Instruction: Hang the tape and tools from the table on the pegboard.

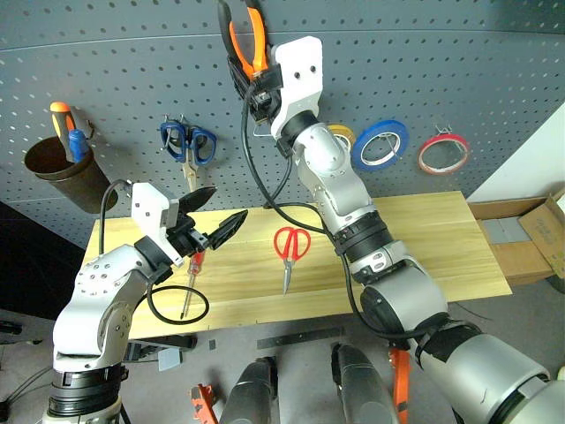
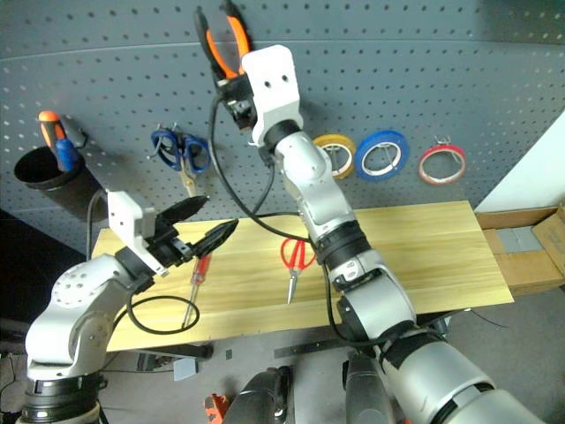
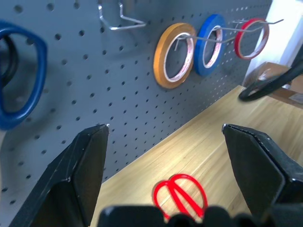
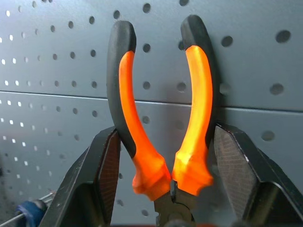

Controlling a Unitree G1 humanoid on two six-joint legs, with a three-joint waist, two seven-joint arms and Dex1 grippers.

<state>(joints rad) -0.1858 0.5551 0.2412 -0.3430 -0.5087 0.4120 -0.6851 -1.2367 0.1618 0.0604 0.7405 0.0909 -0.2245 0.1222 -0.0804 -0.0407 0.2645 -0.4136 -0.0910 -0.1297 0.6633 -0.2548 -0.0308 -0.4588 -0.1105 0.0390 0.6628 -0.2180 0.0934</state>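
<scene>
Against pegboard (image 1: 459,71), right gripper (image 4: 163,161) raised, clamping pliers (image 4: 163,118) handles-up

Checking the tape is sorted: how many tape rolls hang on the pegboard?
3, in a row to the right of the raised arm: the yellow roll, the blue roll, then the red tape farthest right. None seems hidden.

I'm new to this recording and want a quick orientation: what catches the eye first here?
The right gripper holds the orange-and-black pliers up against the pegboard, handles upward. Below, the red-handled scissors and screwdriver lie on the table, beside the open left gripper.
</scene>
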